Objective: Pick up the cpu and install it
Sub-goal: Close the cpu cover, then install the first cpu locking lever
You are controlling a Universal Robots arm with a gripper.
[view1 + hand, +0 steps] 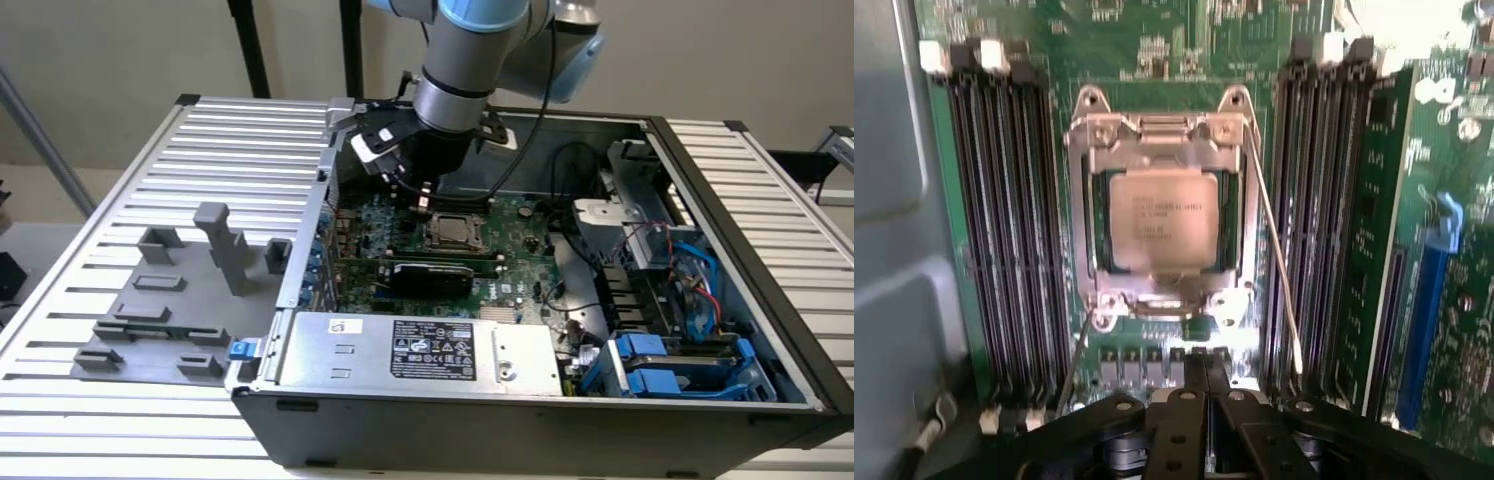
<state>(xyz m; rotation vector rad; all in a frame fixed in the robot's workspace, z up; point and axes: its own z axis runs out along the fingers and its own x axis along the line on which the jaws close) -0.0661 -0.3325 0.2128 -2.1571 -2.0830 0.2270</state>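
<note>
The cpu (1160, 220) is seen lying flat within the socket frame (1082, 215) on the motherboard (1154, 40). The gripper (1204, 378) is held beside the frame's edge, its jaws clenched on nothing. Seating is probably best judged by even gaps on all four sides, with the loose retention lever (1276, 260) left undisturbed. Room is narrowed by memory slots (1004, 200) on both sides and the case wall (323, 190) nearby.

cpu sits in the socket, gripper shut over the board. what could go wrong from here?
1. The lever looks unlatched, standing free beside the socket; the cpu could shift if bumped.
2. The shut gripper hangs close to the socket's edge; any downward drift may hit it or the memory slots.
</note>
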